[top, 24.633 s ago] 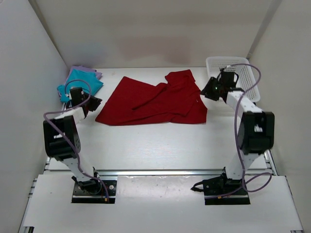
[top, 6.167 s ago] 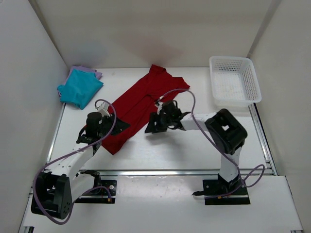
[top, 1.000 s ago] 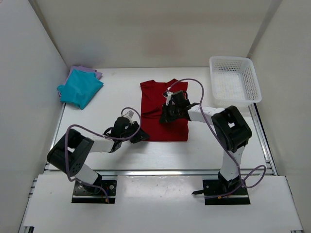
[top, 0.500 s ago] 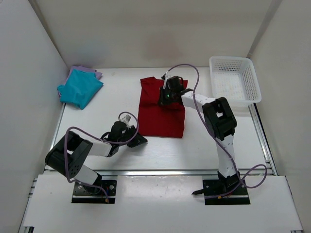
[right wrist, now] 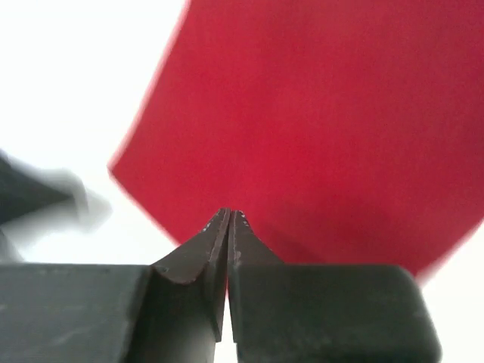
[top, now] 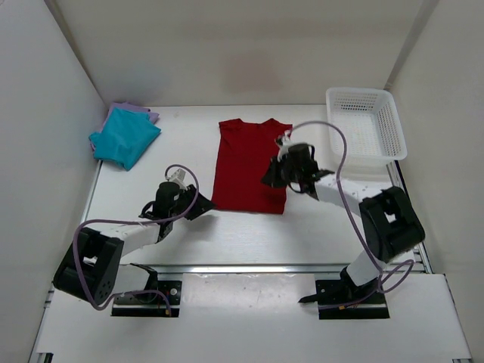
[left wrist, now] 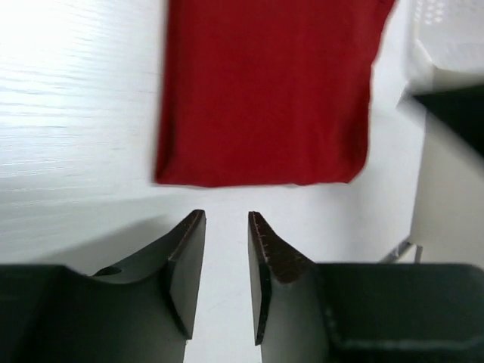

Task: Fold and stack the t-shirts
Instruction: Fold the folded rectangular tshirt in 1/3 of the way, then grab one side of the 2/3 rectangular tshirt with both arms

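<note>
The dark red t-shirt (top: 247,165) lies flat as a narrow folded rectangle in the table's middle; it also shows in the left wrist view (left wrist: 265,91) and the right wrist view (right wrist: 325,121). The teal shirt (top: 125,136) lies folded on the lavender shirt (top: 145,113) at the back left. My left gripper (top: 206,206) is open and empty on the table, just off the red shirt's near left corner; its jaws (left wrist: 225,227) stand a little apart. My right gripper (top: 271,175) is shut and empty over the red shirt's right edge (right wrist: 228,215).
A white mesh basket (top: 364,125) stands at the back right, beside the right arm. White walls close in the table on the left, back and right. A metal rail runs along the near edge.
The right gripper has pulled back from the shirt's collar area to its right edge. The left gripper has moved to just off the shirt's near left corner. The shirt lies flatter.
</note>
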You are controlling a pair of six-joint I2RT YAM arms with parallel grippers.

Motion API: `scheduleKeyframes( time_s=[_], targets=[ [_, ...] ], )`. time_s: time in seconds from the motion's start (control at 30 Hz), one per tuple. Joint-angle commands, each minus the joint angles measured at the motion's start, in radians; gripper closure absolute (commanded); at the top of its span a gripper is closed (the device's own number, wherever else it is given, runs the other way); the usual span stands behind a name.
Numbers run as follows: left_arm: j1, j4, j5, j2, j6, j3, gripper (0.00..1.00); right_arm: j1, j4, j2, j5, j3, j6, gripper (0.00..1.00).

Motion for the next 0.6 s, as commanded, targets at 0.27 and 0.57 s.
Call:
scheduleKeyframes(
  time_s=[0.27,0.57],
  targets=[
    [0.017,-0.076,-0.068,0.093,0.075,0.045,0.47,-0.103,0.179,-0.278,-0.068,-0.538,0.122,0.75],
    [-0.001,-0.025,-0.082,0.183,0.052,0.06,0.57,-0.134,0.245,-0.217,-0.107,-0.558,0.157,0.59]
  ],
)
